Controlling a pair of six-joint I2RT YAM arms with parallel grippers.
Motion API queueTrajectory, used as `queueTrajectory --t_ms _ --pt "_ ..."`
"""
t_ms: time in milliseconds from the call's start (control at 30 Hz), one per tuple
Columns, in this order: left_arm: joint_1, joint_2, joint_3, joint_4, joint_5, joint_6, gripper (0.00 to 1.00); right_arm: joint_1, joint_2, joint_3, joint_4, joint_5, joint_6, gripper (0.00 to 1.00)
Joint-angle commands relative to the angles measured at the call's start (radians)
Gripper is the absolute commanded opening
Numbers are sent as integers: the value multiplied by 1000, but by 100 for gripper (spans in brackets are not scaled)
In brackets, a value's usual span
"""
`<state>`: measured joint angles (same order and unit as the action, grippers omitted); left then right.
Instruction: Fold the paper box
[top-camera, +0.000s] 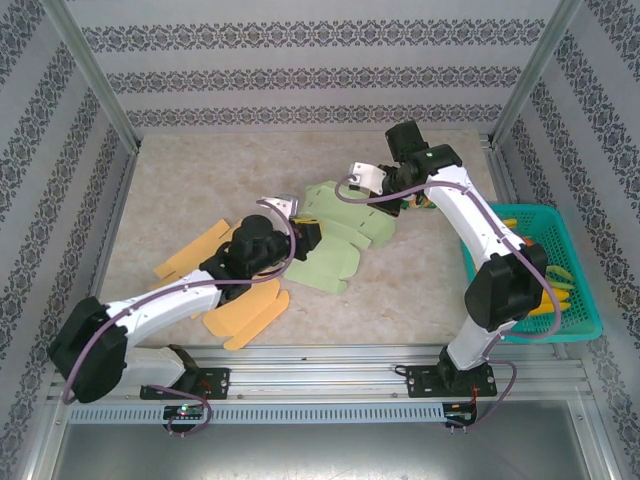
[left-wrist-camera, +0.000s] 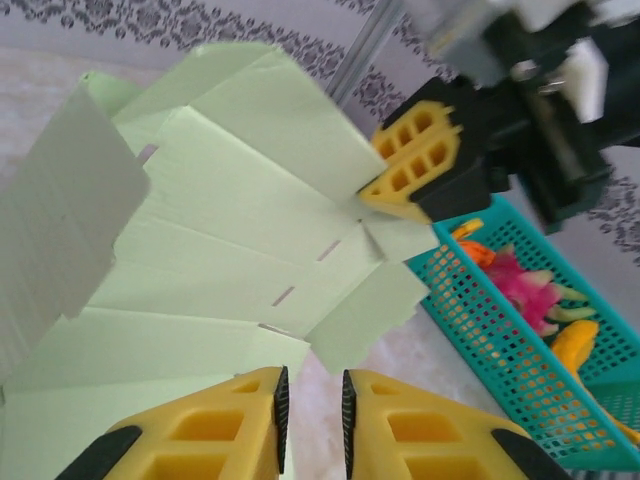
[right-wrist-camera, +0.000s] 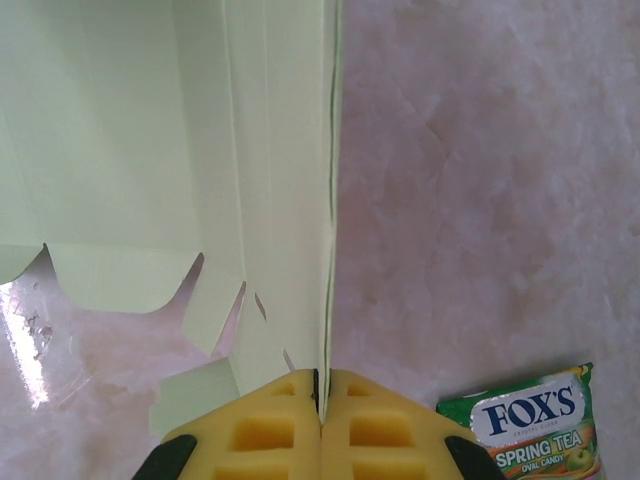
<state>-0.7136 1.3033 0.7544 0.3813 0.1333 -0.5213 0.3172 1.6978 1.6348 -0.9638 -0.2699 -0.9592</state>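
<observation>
**A:** Where is the box (top-camera: 345, 235)?

**B:** Mid-table (top-camera: 200, 180), between the 2 arms. It is a green blank, mostly spread out. The left wrist view shows some panels tilted up along their creases.

**A:** Who has it?

**B:** The right gripper (top-camera: 402, 205) is pinching the sheet's far-right edge. In its own wrist view the pads (right-wrist-camera: 270, 430) are pressed on the thin edge with no gap. I judge it is anchoring and lifting that edge so a panel can hinge on its crease.

**A:** And the left gripper (left-wrist-camera: 312, 400)?

**B:** It is at the near-left side of the sheet. Its fingers are a sliver apart, with nothing visible between them. It is probably lined up to push or take a flap while the other arm holds.

**A:** Any containers?

**B:** 1 teal basket (top-camera: 590, 330) on the right, well apart from the box. It holds pink, orange, yellow and green pieces that look like fruit. I cannot tell exactly what they are.

**A:** Anything else?

**B:** Orange blanks (top-camera: 250, 310) lie flat on the left. A candy packet (right-wrist-camera: 530, 420) lies near the right gripper.

**A:** How far along is the fold?

**B:** Early, I think. No wall stands locked upright yet.
</observation>
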Motion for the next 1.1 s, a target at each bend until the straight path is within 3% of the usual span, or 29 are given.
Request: queueTrajectory --t_ms 0,167,433,600,867,1067 --pt "4 54 74 14 -38 -1 22 11 -38 -32 19 -24 2 0" --pt "60 101 89 48 -112 -13 18 11 -60 -67 33 -43 -16 0" --pt "179 119 81 70 -107 -79 16 15 -92 -124 64 -69 -34 0" --pt "184 132 125 51 -34 -97 17 45 -105 -161 114 -16 -32 0" --pt "184 121 166 -8 -36 -77 17 94 -134 -240 215 68 -8 0" --pt "167 152 159 27 33 -94 17 110 -143 -235 232 77 61 0"
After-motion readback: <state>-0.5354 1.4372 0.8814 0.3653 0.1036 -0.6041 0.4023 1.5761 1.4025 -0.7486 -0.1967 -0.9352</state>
